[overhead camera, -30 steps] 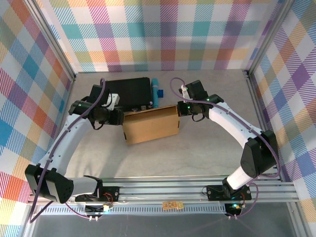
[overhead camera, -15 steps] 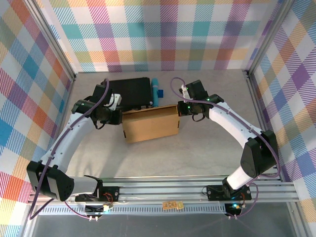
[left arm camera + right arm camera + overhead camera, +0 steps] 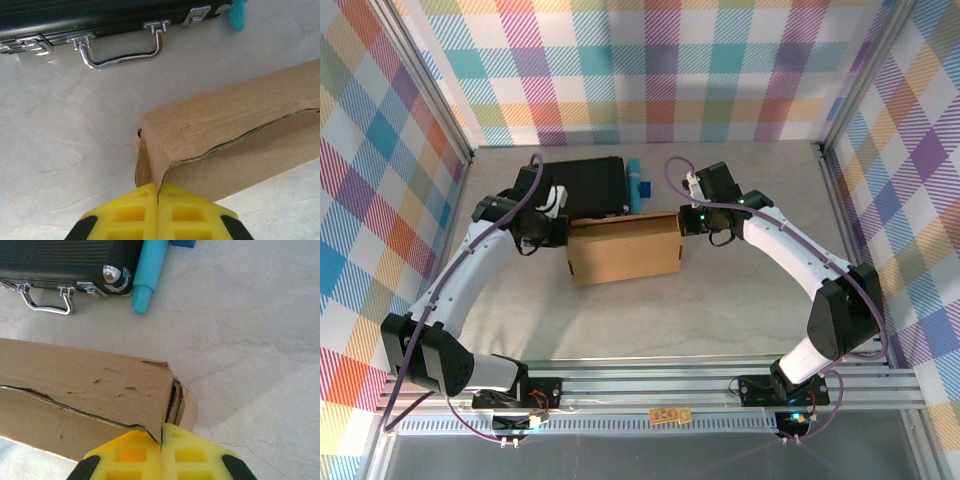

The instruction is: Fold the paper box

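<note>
Your tally: four loose things, two grippers.
You have one cardboard box [image 3: 625, 250], one black case [image 3: 585, 185] with a single metal handle [image 3: 122, 52], one teal tube [image 3: 636, 185] and one small blue block [image 3: 182, 242]. You also have two robot arms, each ending in one gripper: the left gripper [image 3: 157, 197] and the right gripper [image 3: 161, 437]. Each shows you two yellow fingers.

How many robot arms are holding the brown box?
2. The left end effector pinches the left end of the paper box, and the right end effector pinches its right end, near the far corner.
</note>
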`<state>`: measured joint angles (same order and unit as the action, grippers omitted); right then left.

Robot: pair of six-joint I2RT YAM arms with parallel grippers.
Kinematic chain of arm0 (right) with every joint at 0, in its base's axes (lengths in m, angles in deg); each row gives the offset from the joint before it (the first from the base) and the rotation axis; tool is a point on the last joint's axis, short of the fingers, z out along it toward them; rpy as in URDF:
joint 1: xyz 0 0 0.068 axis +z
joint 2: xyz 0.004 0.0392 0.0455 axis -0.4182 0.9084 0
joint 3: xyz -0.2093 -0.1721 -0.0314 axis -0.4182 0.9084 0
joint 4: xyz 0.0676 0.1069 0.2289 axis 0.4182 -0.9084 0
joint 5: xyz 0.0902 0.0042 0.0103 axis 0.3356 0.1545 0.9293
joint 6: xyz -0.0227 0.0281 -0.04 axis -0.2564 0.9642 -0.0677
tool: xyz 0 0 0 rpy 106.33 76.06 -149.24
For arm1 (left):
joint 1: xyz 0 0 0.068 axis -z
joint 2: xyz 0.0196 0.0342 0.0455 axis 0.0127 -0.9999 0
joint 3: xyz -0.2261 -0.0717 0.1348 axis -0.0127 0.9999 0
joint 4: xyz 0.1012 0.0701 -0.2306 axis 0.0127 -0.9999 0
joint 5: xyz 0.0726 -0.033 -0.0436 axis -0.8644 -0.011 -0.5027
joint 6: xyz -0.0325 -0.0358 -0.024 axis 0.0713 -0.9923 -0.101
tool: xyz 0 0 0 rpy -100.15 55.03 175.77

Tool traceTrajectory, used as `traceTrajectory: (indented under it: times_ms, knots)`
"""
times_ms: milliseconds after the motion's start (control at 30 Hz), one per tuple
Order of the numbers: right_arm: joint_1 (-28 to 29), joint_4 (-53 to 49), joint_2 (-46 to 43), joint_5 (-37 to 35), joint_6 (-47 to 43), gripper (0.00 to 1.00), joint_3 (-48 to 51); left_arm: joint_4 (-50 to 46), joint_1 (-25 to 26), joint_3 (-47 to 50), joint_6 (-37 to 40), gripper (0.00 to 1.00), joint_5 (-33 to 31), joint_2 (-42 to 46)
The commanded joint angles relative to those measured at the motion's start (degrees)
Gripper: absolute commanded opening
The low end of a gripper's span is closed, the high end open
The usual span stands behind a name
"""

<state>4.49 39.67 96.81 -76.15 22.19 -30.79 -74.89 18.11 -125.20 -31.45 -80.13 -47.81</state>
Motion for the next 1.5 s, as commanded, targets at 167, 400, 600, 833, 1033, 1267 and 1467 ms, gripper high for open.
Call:
traceTrajectory:
  times_ms: [167,400,600,833,1033,1267,1467]
  knots:
    - [0.2,-6.7,1.3,0.4,-0.9,0.00,-0.2,-3.3,0.5,-3.7,-4.3,0.00,1.8,-1.4]
    - [0.3,-6.6,1.3,0.3,-0.9,0.00,0.0,-4.5,1.0,-5.1,-7.3,0.00,3.5,-2.5]
    - [0.3,-6.4,1.5,0.2,-0.7,0.00,-0.1,-3.9,1.3,-3.1,-7.4,0.00,3.2,-1.9]
    - [0.4,-6.2,1.6,0.0,-0.7,0.00,0.1,-0.4,1.3,1.7,-7.6,0.00,2.8,0.2]
    - [0.7,-5.5,1.4,-0.2,-1.1,0.00,0.5,2.6,1.4,5.8,-8.3,0.00,3.0,1.8]
    - [1.8,-2.8,-0.3,-2.0,-2.1,0.00,2.9,6.1,1.7,11.3,-9.5,0.00,2.1,6.0]
    - [2.1,-1.7,-1.3,-2.8,-2.7,0.00,4.8,4.2,1.7,7.2,-16.7,0.39,2.7,9.3]
